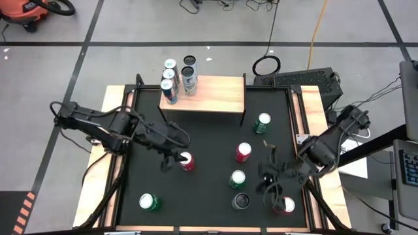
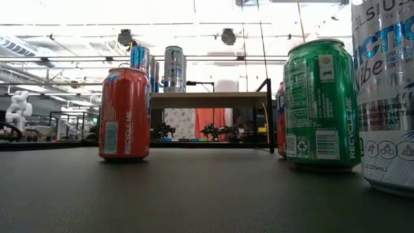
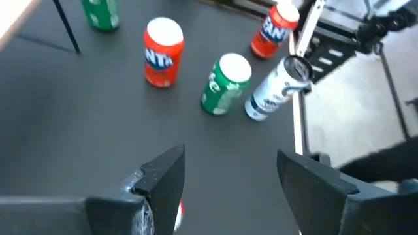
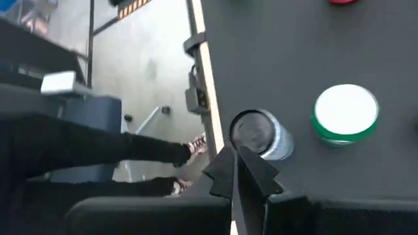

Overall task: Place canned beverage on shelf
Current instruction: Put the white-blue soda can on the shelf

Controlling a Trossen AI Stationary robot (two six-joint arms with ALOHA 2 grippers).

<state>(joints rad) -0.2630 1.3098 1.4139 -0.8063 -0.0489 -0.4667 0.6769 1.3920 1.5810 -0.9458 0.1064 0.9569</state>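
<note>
Overhead and wrist views. Your left end effector (image 1: 175, 160) is high above the spot beside a red can (image 1: 187, 161) near the middle of the worktop (image 1: 202, 196), its fingers (image 3: 163, 176) spread with a sliver of red showing low between them; they do not touch the can. To do this step well, centre the can between both fingers, close squarely on its side wall, and lift straight up before you travel to the shelf (image 1: 219, 94) at the far edge, aiming for its bare board. Your right end effector (image 1: 271, 183) is moving near the right front corner, fingers pressed together on nothing. Count: five cans grouped at the shelf's left end; seven upright on the worktop, namely three red, three green, one silver (image 1: 240, 201).
</note>
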